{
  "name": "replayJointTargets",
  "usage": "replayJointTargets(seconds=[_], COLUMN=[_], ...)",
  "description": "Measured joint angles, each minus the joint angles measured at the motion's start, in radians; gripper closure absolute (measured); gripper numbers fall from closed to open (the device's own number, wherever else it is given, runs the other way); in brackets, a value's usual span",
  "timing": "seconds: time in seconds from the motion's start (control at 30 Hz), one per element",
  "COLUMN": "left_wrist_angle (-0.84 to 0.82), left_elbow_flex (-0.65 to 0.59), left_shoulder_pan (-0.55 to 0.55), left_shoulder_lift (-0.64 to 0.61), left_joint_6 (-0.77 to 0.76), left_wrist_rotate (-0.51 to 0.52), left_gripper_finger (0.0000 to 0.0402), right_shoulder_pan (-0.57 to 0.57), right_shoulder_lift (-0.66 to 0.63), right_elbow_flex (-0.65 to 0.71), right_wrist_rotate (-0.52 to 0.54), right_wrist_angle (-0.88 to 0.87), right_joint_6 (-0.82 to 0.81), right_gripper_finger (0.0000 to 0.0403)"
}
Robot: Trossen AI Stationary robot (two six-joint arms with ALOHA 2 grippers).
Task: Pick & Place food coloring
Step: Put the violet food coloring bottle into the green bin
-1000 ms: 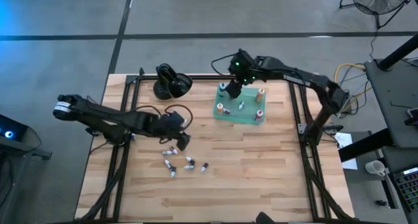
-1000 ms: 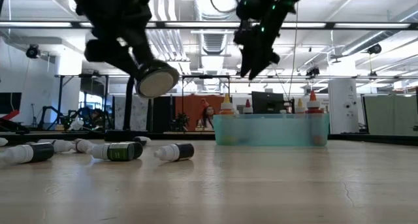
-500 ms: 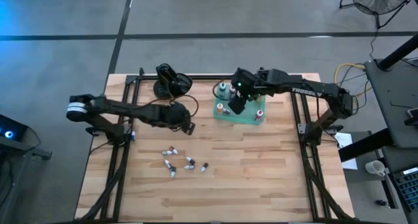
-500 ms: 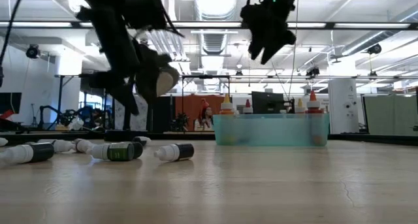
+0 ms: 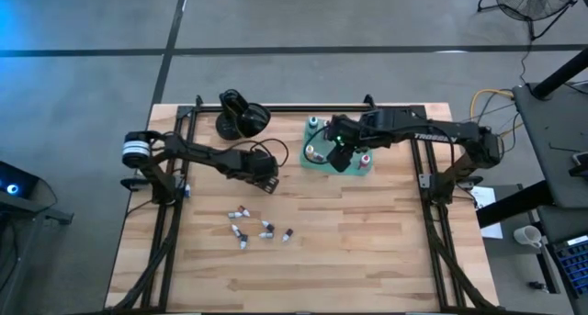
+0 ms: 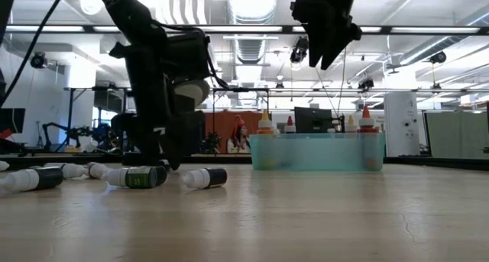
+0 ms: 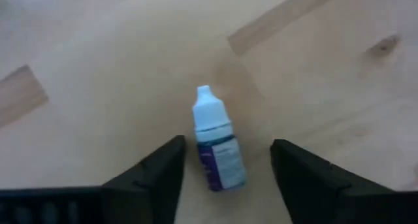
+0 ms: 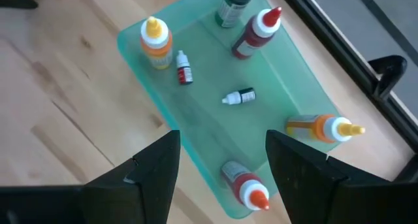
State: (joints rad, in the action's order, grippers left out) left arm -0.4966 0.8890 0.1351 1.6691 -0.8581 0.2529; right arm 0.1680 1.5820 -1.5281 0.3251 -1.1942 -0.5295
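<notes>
A tiny food coloring bottle [image 7: 219, 155], white-capped with a purple label, lies on its side on the wooden table. My left gripper [image 7: 226, 147] [image 5: 268, 180] is low over it, open, one finger on either side with a gap to each. Several more tiny bottles [image 5: 262, 225] [image 6: 137, 176] lie on the table nearer the front edge. My right gripper [image 8: 222, 138] [image 5: 340, 154] hangs open and empty above the teal tray [image 8: 196, 113] [image 5: 317, 161]. The tray holds upright yellow-capped [image 8: 155, 41] and red [image 8: 256, 31] bottles and a small one lying flat [image 8: 238, 96].
A glossy black rounded object [image 5: 241, 115] sits at the far edge, left of the tray. Black frame rails [image 5: 175, 196] run along the table's left and right sides. An orange bottle [image 8: 323, 127] stands in the tray. Bare wood spreads toward the near edge.
My left gripper has shifted slightly toward the table's far edge and sunk close to the tabletop, tipping more steeply downward. My right gripper has moved from the tray's far left corner toward the near edge, over the tray's middle.
</notes>
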Motion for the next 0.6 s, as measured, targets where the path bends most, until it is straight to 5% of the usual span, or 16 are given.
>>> replayJointTargets(seconds=[0.3,0.4,0.6], left_wrist_angle=[0.093,0.115,0.154], left_elbow_flex=[-0.005,0.03,0.198], left_shoulder_pan=[0.001,-0.013,-0.037], left_shoulder_lift=[0.007,-0.041,-0.17], left_joint_6=[0.02,0.013,0.102], left_wrist_rotate=[0.08,0.044,0.134], left_gripper_finger=[0.0359,0.0367,0.0367], right_shoulder_pan=[-0.002,-0.009,-0.02], right_shoulder_lift=[0.004,-0.017,-0.16], right_elbow_flex=[0.032,0.038,0.066], right_wrist_rotate=[0.019,0.026,0.129], right_wrist_angle=[-0.016,-0.02,-0.033], right_joint_6=[0.007,0.015,-0.011], right_gripper_finger=[0.0183,0.0183,0.0184])
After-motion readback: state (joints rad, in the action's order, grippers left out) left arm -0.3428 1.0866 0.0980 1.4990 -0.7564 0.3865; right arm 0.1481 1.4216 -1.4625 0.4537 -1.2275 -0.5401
